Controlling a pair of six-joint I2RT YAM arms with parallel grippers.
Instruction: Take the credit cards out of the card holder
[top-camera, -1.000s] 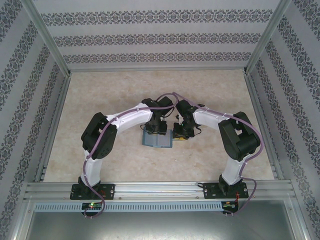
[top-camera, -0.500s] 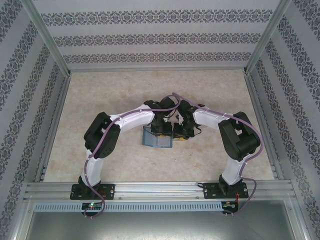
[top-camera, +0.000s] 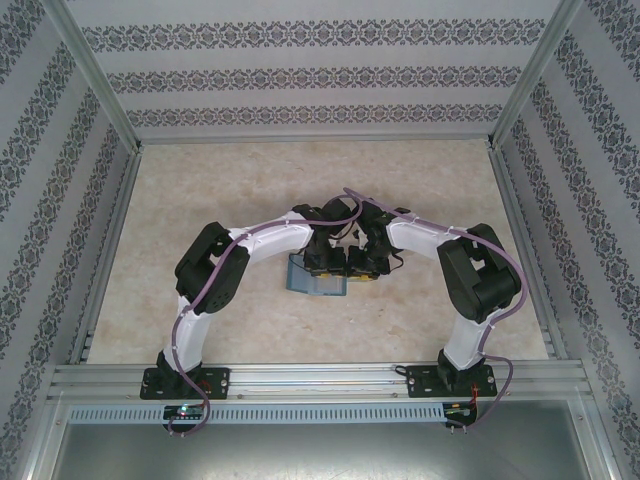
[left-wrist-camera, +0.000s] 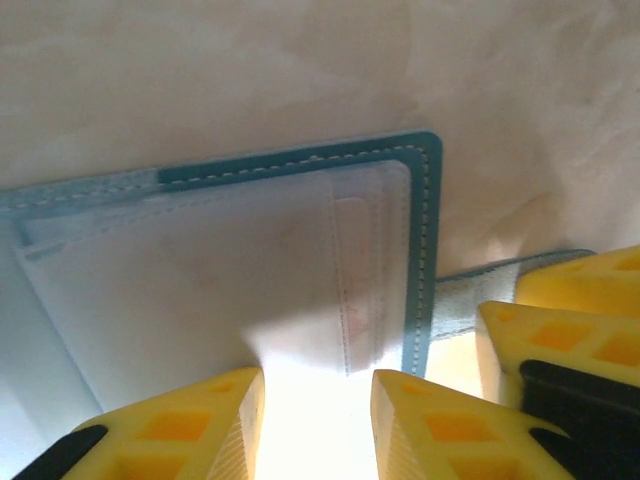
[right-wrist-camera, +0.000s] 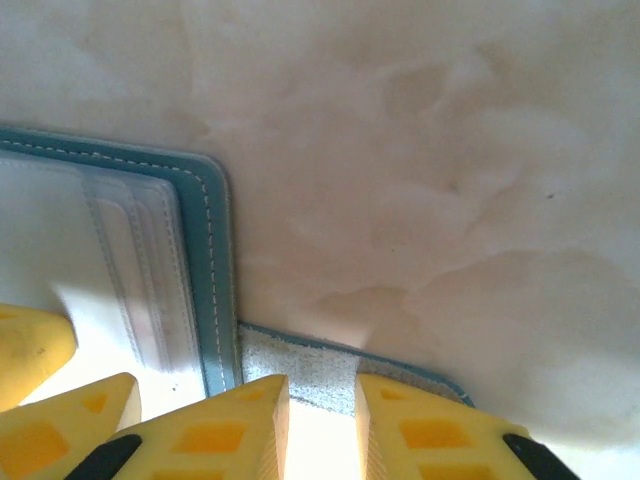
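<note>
The teal-blue card holder (top-camera: 300, 281) lies open and flat on the table. Its pale inner pocket (left-wrist-camera: 250, 270) faces up, and its strap tab (right-wrist-camera: 300, 366) sticks out on the right. The credit cards are hidden; I cannot make them out in the glare on the pockets. My left gripper (left-wrist-camera: 318, 425) is open, low over the holder's right-hand page near the stitched edge (left-wrist-camera: 425, 250). My right gripper (right-wrist-camera: 322, 432) is open, its fingers either side of the strap tab. In the top view both grippers (top-camera: 327, 264) (top-camera: 367, 264) stand side by side, almost touching.
The right gripper's yellow fingers (left-wrist-camera: 560, 340) crowd the right side of the left wrist view. The left gripper's fingers (right-wrist-camera: 35, 350) show at the left of the right wrist view. Beige marble table (top-camera: 200, 190) stretches all round, fenced by patterned walls (top-camera: 300, 80).
My left gripper has slid right across the open card holder, closing in beside the right gripper. The right arm has stayed put.
</note>
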